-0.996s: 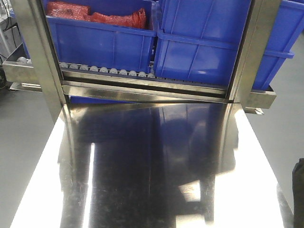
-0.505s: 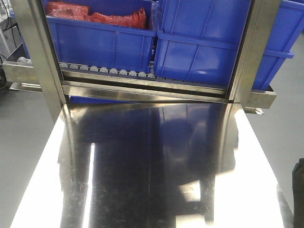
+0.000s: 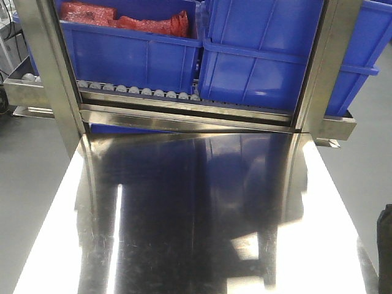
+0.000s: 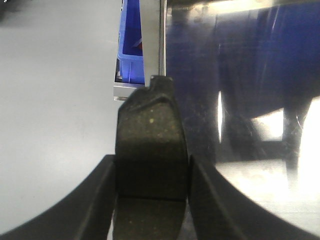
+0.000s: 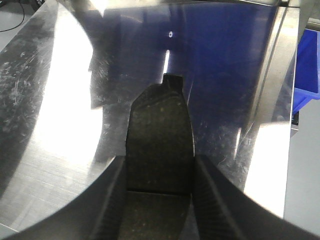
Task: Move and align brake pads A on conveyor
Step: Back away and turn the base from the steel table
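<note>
- Holding nothing, both arms hang over the steel tabletop (image 3: 196, 220), my reference for every position below.
- Left gripper (image 4: 151, 162): the jaws are closed. The two dark fingers (image 4: 100, 200) are together, with no pad between them.
- Left gripper's tip: I see it above the tabletop's left edge, with grey floor (image 4: 55, 100) to its left and the reflective sheet to its right. It points towards the far end of the tabletop.
- Right gripper (image 5: 159, 162): the jaws are likewise closed, with nothing between them.
- Right gripper's tip: it sits over the tabletop's surface, nearer the right edge than the left, pointing towards the far end. Neither gripper touches the steel.
- Beyond the tabletop's far end, two blue bins (image 3: 131, 55) rest side by side on a roller track (image 3: 135, 92) between steel uprights (image 3: 46, 67). The left bin holds red bagged items (image 3: 122, 18).
</note>
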